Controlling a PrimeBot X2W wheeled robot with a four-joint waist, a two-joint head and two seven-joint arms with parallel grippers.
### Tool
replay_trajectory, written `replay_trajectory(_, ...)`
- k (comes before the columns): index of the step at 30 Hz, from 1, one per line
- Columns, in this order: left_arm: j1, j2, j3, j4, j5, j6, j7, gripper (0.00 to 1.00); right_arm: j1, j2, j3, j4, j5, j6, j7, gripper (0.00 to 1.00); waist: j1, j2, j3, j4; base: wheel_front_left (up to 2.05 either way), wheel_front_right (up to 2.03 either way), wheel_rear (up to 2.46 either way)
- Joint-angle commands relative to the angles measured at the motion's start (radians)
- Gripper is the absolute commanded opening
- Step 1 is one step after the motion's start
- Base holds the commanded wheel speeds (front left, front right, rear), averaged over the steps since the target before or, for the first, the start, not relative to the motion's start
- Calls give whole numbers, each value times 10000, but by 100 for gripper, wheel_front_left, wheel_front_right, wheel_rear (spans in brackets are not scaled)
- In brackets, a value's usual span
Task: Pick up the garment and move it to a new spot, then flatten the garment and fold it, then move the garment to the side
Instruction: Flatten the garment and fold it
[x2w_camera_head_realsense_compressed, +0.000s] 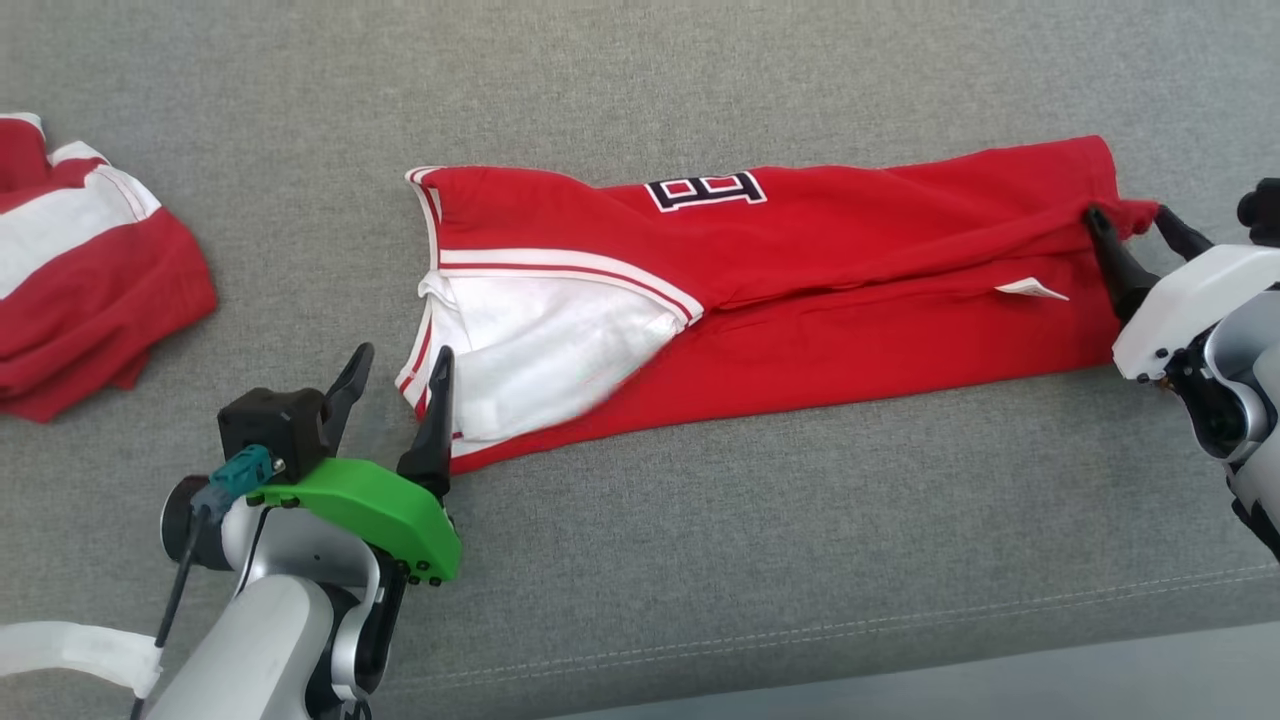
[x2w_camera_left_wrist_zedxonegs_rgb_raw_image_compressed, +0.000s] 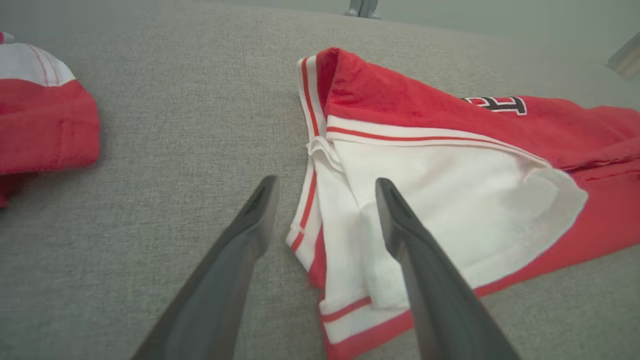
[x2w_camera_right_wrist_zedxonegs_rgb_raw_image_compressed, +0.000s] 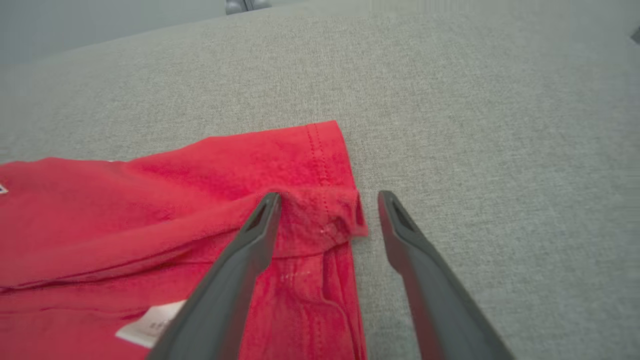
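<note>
The garment (x2w_camera_head_realsense_compressed: 800, 300) is a red shirt with white panels and a dark-outlined letter, lying folded into a long strip across the grey fabric surface (x2w_camera_head_realsense_compressed: 640, 80). My left gripper (x2w_camera_head_realsense_compressed: 398, 372) stands open at the strip's left end, one finger over the white-and-red edge (x2w_camera_left_wrist_zedxonegs_rgb_raw_image_compressed: 320, 235), the other over bare fabric. My right gripper (x2w_camera_head_realsense_compressed: 1130, 225) is open at the right end, straddling a bunched red hem corner (x2w_camera_right_wrist_zedxonegs_rgb_raw_image_compressed: 340, 215). Neither holds the cloth. A small white label (x2w_camera_head_realsense_compressed: 1030, 290) sticks out near the right end.
A second red-and-white garment (x2w_camera_head_realsense_compressed: 80, 270) lies bunched at the far left of the surface. A stitched seam and the surface's front edge (x2w_camera_head_realsense_compressed: 900, 630) run along the bottom of the head view. Bare grey fabric surrounds the strip above and below.
</note>
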Motion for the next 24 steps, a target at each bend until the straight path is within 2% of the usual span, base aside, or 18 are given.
replay_trajectory(1, -106, -10, -3, 96, 166, 121, -138, 100, 203, -75, -32, -120, -48, -15, -138, 100, 1, 0, -212, -22, 0, 0, 0)
replay_trajectory(7, 258, -226, 148, 345, 444, 487, -1082, 100, 788, -68, -200, -788, -325, -15, -681, 100, 1, 0, -873, -106, 0, 0, 0)
replay_trajectory(14, 849, -462, 368, 499, 592, 742, -2343, 100, 1840, 517, -413, -1166, -1147, -15, -1221, 100, 1, 0, -1757, -200, 0, 0, 0)
replay_trajectory(24, 1945, -806, 790, 386, 676, 659, -2923, 100, 3703, 1545, -1600, -2066, -2544, -14, -1688, 100, 1, 0, -2822, -174, 0, 0, 0)
